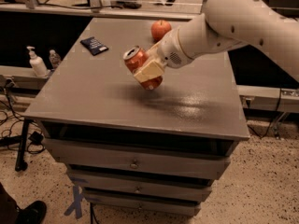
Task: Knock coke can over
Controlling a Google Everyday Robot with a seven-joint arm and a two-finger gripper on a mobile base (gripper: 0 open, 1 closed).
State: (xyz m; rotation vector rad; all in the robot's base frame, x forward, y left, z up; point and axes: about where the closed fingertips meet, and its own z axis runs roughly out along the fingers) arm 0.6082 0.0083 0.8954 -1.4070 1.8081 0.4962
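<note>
Speckled flooring surrounds a grey counter [93, 101] with a stack of drawers [135, 160] beneath its top. One white robot arm [233, 22] enters from the upper right and reaches down to the left over the counter. Its hand [145, 73] is positioned above the middle of the counter and is clamped on the coke can [135, 57], with a cream finger [148, 70] lying across the can's side. The can is tilted, its silver top pointing up and to the left. An apple [160, 30] rests near the rear edge, just behind the hand. A dark packet [94, 45] lies at the rear left. A pump bottle [36, 63] stands off the counter on the left.
</note>
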